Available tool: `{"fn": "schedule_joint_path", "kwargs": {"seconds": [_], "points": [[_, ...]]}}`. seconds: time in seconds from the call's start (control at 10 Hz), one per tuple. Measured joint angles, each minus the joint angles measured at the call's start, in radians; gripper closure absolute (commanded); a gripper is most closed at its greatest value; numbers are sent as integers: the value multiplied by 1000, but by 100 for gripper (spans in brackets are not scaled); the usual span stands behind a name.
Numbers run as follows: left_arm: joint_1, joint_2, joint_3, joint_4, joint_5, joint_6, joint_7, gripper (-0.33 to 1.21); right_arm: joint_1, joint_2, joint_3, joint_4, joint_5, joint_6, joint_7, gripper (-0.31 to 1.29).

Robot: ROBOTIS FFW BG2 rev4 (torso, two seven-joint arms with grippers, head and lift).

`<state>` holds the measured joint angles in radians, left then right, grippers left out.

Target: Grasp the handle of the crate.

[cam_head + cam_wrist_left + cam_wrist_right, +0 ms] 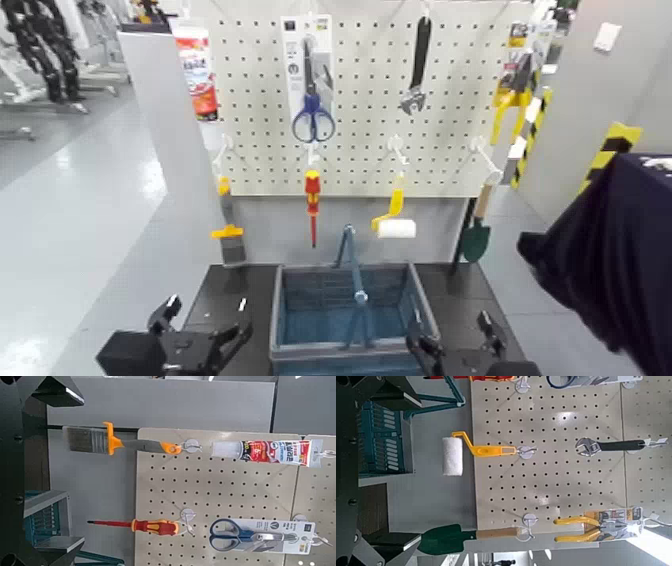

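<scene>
Crate (353,352): on the dark surface ahead, between the two grippers. Handle (354,264): standing up over the crate's middle, ungripped. Step in hand, judged: reach the bar. Best to come in from the side, jaws straddling the thicker middle section, centre it, then close squarely; an off-centre touch could swing the hoop over. Pose: left gripper (204,336) low beside the crate's left, fingers wide, nothing held; right gripper (456,338) low by its right front corner, fingers wide, likewise empty
</scene>
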<state>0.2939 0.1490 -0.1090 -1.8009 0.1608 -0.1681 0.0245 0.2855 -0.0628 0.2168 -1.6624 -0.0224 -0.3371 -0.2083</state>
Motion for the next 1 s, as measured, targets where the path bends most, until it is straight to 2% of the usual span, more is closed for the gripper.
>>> {"fn": "schedule_joint_path", "kwargs": {"seconds": [0.7, 1.0], "points": [[0, -3, 0, 0, -6, 12, 2, 9, 1, 2, 1, 2, 9, -8, -11, 14], [-5, -8, 9, -3, 21, 36, -29, 10, 2, 3, 3, 4, 9, -9, -11, 14]]}}
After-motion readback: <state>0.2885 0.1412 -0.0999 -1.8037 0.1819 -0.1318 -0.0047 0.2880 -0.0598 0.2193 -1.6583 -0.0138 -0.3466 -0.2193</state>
